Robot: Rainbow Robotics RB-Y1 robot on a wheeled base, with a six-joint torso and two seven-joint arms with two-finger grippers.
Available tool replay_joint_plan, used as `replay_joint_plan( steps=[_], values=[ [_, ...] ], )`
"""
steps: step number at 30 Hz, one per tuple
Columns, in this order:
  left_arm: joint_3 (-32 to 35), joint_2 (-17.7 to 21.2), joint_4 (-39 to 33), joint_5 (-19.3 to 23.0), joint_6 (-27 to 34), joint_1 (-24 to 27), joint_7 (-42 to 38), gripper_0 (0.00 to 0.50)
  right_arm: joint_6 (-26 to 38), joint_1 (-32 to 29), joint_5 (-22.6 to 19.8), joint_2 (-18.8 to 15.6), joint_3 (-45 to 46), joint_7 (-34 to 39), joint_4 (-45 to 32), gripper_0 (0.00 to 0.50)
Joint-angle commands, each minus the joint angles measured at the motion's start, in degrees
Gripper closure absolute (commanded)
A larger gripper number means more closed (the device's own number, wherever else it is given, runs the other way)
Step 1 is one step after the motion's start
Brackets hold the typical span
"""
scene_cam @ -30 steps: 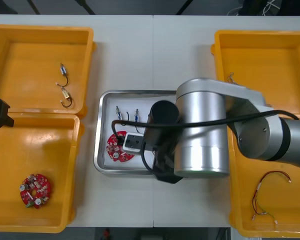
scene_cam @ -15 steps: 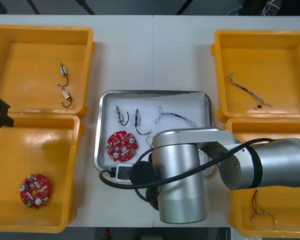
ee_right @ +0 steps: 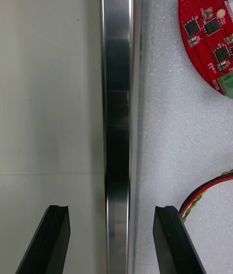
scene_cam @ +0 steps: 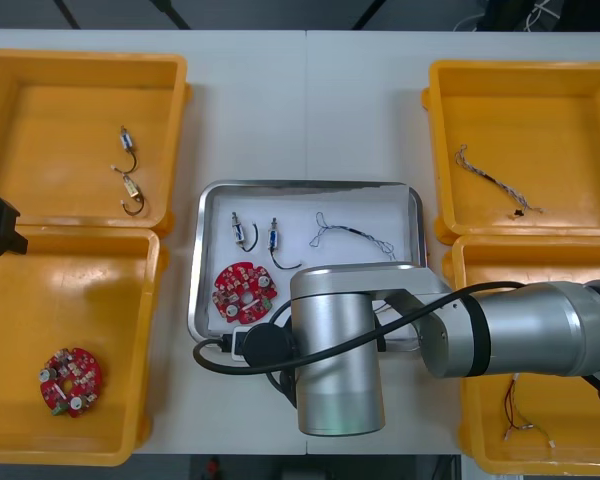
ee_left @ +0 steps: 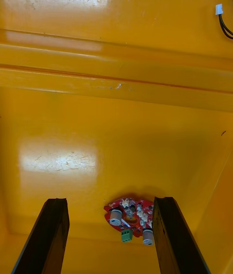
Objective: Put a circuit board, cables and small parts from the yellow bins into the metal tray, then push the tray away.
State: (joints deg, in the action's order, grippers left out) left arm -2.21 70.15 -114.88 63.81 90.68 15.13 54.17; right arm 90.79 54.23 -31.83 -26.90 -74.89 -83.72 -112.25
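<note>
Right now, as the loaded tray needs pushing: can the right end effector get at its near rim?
Probably yes: the open right end effector straddles the metal tray's rim, one finger outside, one inside beside the red and yellow cable; nothing blocks it.

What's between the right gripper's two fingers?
The shiny rim of the metal tray runs between the open fingers of the right gripper, seen in the right wrist view.

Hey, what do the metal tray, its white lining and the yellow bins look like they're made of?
Metal tray: polished metal, likely steel; its rim, straddled by the open right hand, mirrors light. White lining: grainy, probably foam. Yellow bins: glossy moulded plastic, by the glare and fine scuffs.
</note>
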Motion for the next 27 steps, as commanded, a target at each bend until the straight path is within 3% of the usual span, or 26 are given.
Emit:
replay_joint_plan(
  steps=[1,15,16,18,19,20,23,27],
  values=[
    [1.42,2.97,-1.31,-0.61,-0.50,-1.33,2.61,0.000,-1.14,1.67,0.54,1.59,-0.96,-1.71,0.10,0.000],
    [1.42,2.97,-1.31,-0.61,-0.50,-1.33,2.61,0.000,-2.90,1.06,1.51,1.68,-1.93,-1.80,0.98,0.000],
    [1.42,2.97,-1.31,-0.61,-0.50,-1.33,2.61,0.000,-2.90,1.06,1.51,1.68,-2.02,-1.88,0.89,0.019],
    [1.42,2.97,-1.31,-0.61,-0.50,-1.33,2.61,0.000,-2.90,1.06,1.51,1.68,-2.02,-1.80,0.89,0.163],
    [1.42,2.97,-1.31,-0.61,-0.50,-1.33,2.61,0.000,-2.90,1.06,1.51,1.68,-2.02,-1.80,0.89,0.320],
    [1.42,2.97,-1.31,-0.61,-0.50,-1.33,2.61,0.000,-2.90,1.06,1.51,1.68,-2.02,-1.80,0.89,0.396],
    [1.42,2.97,-1.31,-0.61,-0.50,-1.33,2.61,0.000,-2.90,1.06,1.95,1.59,-2.02,-1.88,0.89,0.484],
    [1.42,2.97,-1.31,-0.61,-0.50,-1.33,2.61,0.000,-2.90,1.06,3.27,1.15,-2.02,-1.97,0.80,0.500]
  ],
)
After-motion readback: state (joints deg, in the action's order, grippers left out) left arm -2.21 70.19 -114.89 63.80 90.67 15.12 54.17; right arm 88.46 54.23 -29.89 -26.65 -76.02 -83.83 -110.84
